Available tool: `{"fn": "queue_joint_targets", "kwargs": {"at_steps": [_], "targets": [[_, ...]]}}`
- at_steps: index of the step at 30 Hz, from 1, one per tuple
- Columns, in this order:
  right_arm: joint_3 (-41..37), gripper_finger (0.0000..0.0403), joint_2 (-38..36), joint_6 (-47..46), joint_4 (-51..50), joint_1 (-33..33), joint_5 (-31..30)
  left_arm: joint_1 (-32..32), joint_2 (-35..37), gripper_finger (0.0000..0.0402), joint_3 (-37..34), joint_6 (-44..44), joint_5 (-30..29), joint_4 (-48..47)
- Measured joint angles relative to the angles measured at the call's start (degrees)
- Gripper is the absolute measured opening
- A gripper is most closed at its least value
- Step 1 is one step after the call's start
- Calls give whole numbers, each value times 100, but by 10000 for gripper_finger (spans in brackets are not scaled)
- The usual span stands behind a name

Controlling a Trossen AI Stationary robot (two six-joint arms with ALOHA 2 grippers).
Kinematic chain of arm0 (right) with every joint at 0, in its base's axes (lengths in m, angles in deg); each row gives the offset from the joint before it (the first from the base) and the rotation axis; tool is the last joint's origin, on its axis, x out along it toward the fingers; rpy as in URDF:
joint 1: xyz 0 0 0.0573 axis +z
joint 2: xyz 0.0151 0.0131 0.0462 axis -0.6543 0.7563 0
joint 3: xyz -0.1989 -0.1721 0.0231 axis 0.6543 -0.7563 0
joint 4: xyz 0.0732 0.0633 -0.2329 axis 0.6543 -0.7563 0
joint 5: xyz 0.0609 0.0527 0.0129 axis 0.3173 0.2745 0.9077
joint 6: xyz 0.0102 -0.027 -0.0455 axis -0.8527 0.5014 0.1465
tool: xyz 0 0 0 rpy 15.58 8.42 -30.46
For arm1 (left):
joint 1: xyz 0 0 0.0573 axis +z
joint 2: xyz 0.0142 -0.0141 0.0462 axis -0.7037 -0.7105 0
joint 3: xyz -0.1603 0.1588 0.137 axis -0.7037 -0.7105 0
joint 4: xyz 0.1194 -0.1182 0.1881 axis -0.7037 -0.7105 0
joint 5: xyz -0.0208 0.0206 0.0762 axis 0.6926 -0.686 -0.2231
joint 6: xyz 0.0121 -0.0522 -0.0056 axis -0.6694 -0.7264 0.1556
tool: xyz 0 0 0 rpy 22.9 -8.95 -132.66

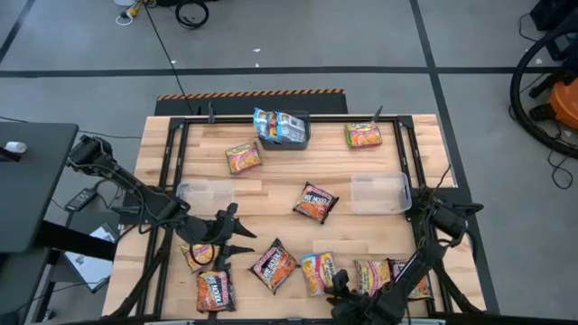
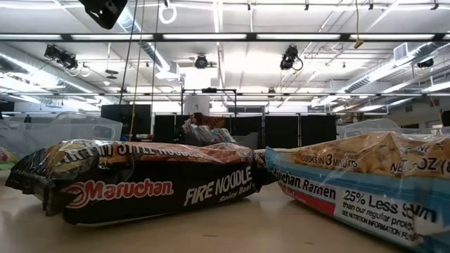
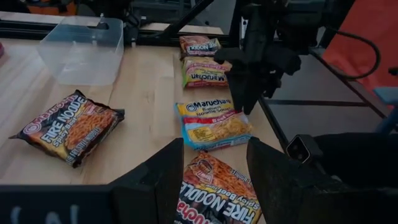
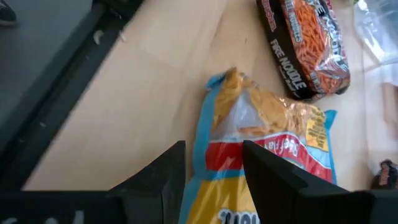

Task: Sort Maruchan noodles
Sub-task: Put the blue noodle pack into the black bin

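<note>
1. Near edge: our right gripper hangs low over the blue-labelled packet, fingers parted astride its end, nothing grasped yet; we judge it is lining up a pick.
2. Our left gripper waits released above a Fire Noodle packet.
3. Mid-table, one dark packet lies between two clear tubs.
4. Farthest, the grey bin holds blue packets, presumably sorted.

The black packet reads "Maruchan" and "FIRE NOODLE". The blue-labelled packet beside it reads "Ramen", "COOKS IN 3 MINUTES" and "25% Less". In the left wrist view, another black packet shows "FIRE NOODLE".
</note>
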Motion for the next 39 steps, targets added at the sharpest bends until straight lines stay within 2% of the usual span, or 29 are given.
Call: {"fn": "queue_joint_targets", "kwargs": {"at_steps": [7,14,18,22,26,30,35,39], "targets": [[-56,119,53,157,-78,-49,-151,17,0,181,0,7,-4,14],[-51,16,37,159,-142,-207,-38,17,0,181,0,15,-48,2],[141,9,-172,57,-271,-356,13,17,7,181,0,38,-96,-27],[433,5,-889,-220,-539,-750,-31,17,19,181,0,264,-299,-216],[432,4,-1800,-1052,-1005,-1553,-50,17,203,181,-2,446,-865,-706],[434,3,-2593,-1702,-1430,-2703,-212,125,485,181,-2,492,-1473,-1285],[432,2,-3183,-1094,-943,-4299,-249,571,829,181,-2,615,-1688,-1830],[428,2,-3217,-474,-127,-5537,243,1117,1031,181,-2,765,-1852,-2047]]}}
